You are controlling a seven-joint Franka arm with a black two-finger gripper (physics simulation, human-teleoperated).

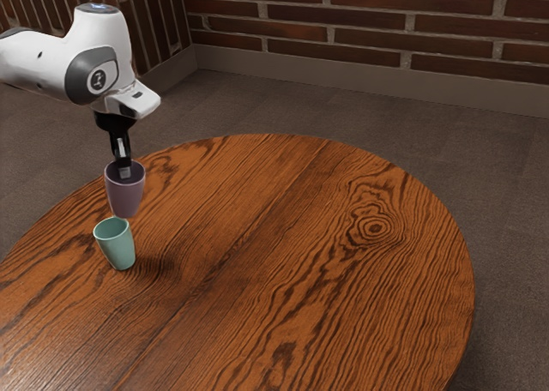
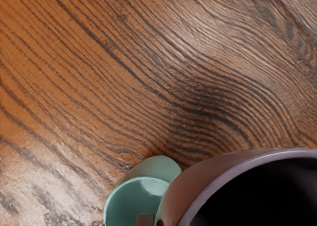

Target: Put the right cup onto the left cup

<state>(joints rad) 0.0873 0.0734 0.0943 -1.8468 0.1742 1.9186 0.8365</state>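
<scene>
In the exterior view my gripper (image 1: 124,166) points down with its fingers at the rim of the mauve cup (image 1: 126,194), pinching its wall. That cup hangs upright, its base close to the rim height of the teal cup (image 1: 118,247), which stands on the table. The two overlap slightly in the wrist view, where the mauve cup (image 2: 173,198) is large and near and the teal cup (image 2: 157,167) is partly hidden behind it. A small part of one fingertip (image 2: 145,220) shows beside the mauve cup's outer wall. Whether the cups touch, I cannot tell.
The round wooden table (image 1: 283,237) extends widely toward the exterior view's right. Its curved far edge passes behind the cups. A brick wall (image 1: 360,22) stands beyond the floor.
</scene>
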